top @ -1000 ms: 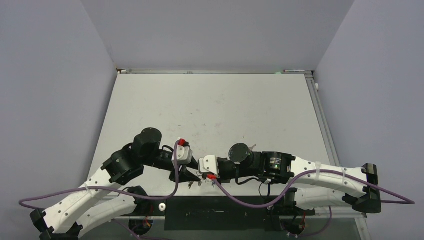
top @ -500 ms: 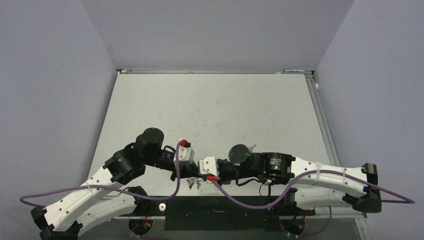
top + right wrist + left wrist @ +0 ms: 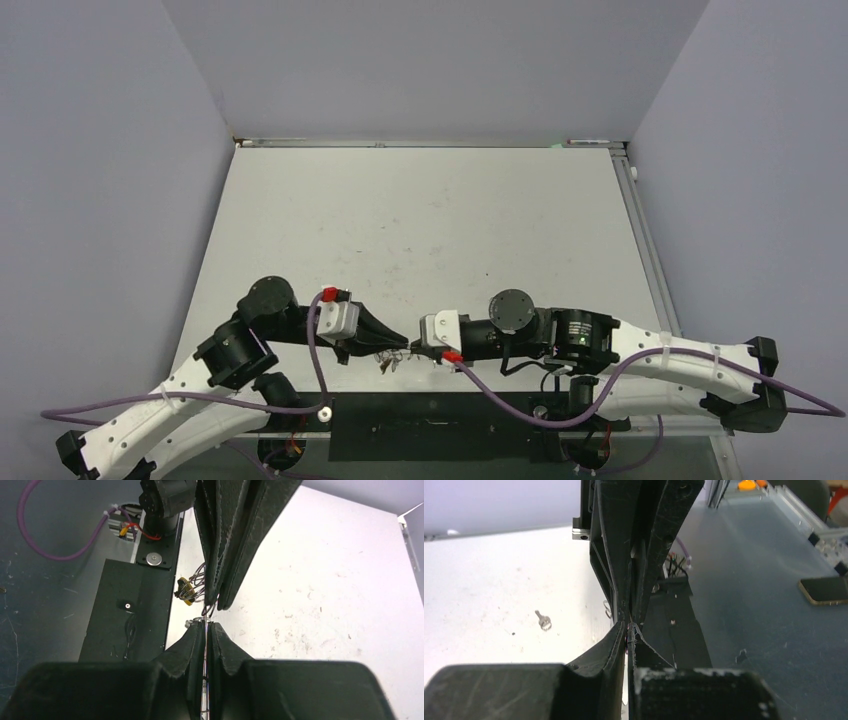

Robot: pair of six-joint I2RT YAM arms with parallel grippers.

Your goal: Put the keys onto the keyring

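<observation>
My left gripper (image 3: 398,345) and right gripper (image 3: 414,347) meet tip to tip near the table's front edge. In the right wrist view my right gripper (image 3: 205,625) is shut on the keyring (image 3: 204,655), seen edge-on as a thin silvery strip between the fingers. My left gripper (image 3: 218,605) is shut on the ring's other side, just beyond. Wire loops and a yellow-headed key (image 3: 185,590) hang beside it; the bunch also shows in the top view (image 3: 388,363). A plain silver key (image 3: 543,620) lies loose on the table. In the left wrist view my left gripper (image 3: 628,628) is shut on thin metal.
The black base plate (image 3: 430,425) and the table's front edge lie right beside the grippers. Purple cables (image 3: 500,395) loop from both wrists. The white table (image 3: 420,220) stretches away behind, walled on three sides.
Both arms have shifted: the left arm has drawn back and stretched its gripper rightward, the right arm has slid right. The meeting point of the tips has barely moved sideways. The keys still hang below.
</observation>
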